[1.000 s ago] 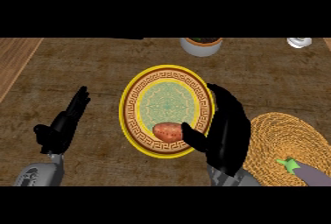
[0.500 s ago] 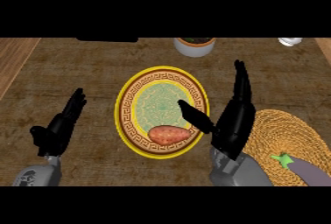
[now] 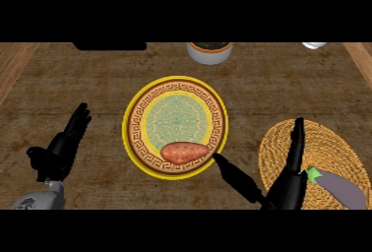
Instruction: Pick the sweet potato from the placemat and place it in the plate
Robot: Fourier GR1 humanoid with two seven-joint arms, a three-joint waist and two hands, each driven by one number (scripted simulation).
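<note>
The sweet potato point(image 3: 183, 152), reddish-brown and oval, lies on the lower part of the yellow-rimmed patterned plate point(image 3: 218, 106) in the middle of the counter. My right hand point(image 3: 287, 182) is open at the lower right, fingers straight up over the woven round placemat point(image 3: 323, 135), thumb pointing toward the plate's lower edge. It does not touch the sweet potato. My left hand point(image 3: 62, 145) rests open at the lower left, fingers up, well apart from the plate.
A purple eggplant point(image 3: 335, 186) with a green stem lies on the placemat's lower right. A white pot point(image 3: 209, 51) stands behind the plate. A small pale object point(image 3: 314, 45) sits at the far right edge. A dark object point(image 3: 109, 46) lies far left.
The right hand let go of the sweet potato, which now lies on the plate, and drew back down and right over the placemat. The view shifted, so the plate shows further left.
</note>
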